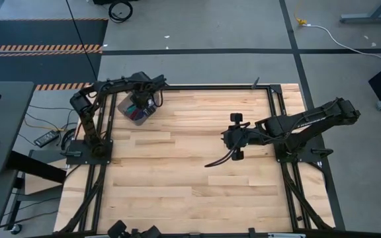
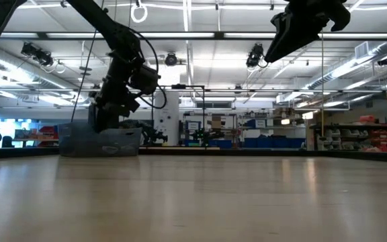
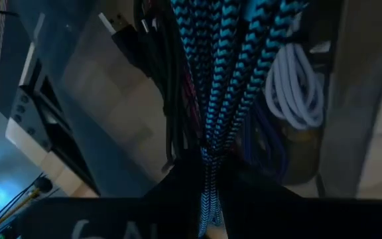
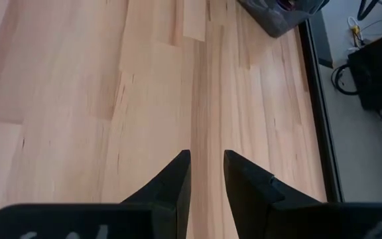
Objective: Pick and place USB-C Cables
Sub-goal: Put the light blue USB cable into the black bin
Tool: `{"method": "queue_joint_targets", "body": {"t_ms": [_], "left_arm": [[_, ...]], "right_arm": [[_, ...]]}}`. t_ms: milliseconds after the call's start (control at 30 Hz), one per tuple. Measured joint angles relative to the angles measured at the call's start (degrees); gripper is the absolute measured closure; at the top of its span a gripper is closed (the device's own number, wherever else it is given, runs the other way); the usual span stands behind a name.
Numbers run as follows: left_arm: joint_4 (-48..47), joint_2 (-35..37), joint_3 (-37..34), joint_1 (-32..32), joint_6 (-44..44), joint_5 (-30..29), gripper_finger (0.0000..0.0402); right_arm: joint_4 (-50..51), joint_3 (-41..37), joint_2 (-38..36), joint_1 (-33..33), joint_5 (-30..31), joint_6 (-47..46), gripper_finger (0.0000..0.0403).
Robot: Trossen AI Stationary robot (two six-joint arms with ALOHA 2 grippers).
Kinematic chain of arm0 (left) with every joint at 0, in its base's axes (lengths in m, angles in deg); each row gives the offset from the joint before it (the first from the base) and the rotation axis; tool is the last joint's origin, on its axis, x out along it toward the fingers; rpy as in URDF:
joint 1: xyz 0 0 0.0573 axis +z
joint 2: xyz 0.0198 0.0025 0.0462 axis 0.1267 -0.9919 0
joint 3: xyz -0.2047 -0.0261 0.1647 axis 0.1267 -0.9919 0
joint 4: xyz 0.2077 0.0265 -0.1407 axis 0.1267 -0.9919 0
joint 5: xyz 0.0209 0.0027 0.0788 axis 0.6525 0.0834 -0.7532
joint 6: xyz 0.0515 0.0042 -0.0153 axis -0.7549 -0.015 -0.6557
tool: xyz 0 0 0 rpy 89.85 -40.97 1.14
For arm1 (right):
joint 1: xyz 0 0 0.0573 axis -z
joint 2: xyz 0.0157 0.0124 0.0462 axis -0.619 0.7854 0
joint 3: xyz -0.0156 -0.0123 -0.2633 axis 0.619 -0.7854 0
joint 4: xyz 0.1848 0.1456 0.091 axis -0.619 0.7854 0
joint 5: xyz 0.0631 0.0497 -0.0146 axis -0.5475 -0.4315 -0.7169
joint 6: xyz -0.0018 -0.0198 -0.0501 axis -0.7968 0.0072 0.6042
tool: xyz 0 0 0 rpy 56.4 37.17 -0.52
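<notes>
My left gripper (image 1: 141, 104) hangs over a clear bin (image 1: 126, 116) at the table's far left, shut on the teal braided USB-C cable (image 3: 231, 66). Below it in the bin lie a white cable (image 3: 297, 86), a black one (image 3: 154, 60), and bits of purple (image 3: 265, 143) and magenta (image 3: 190, 93). In the low view the left arm (image 2: 116, 87) stands above the bin (image 2: 79, 144). My right gripper (image 4: 206, 159) stands open above bare wood right of the table's middle (image 1: 226, 137), nothing between its fingers. My left gripper pinches the teal cable bundle between its two fingers where several strands gather (image 3: 209, 151). The fingers come from above, slanting down, and lie along the strands. The bundle hangs away from the fingers over the bin; its lower end is out of the wrist view.
The bin stands against the black frame rail (image 1: 197, 86) at the table's far edge. The wooden tabletop (image 1: 177, 178) stretches between the two arms and toward the near edge. A dark curved wire (image 1: 218, 160) hangs under the right arm.
</notes>
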Motion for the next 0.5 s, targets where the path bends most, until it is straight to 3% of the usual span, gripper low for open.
{"method": "queue_joint_targets", "body": {"t_ms": [500], "left_arm": [[3.3,0.0,-1.1,-2.0,-0.3,0.0,0.0246]], "right_arm": [[-0.1,0.0,0.0,0.0,0.2,1.7,0.0307]]}}
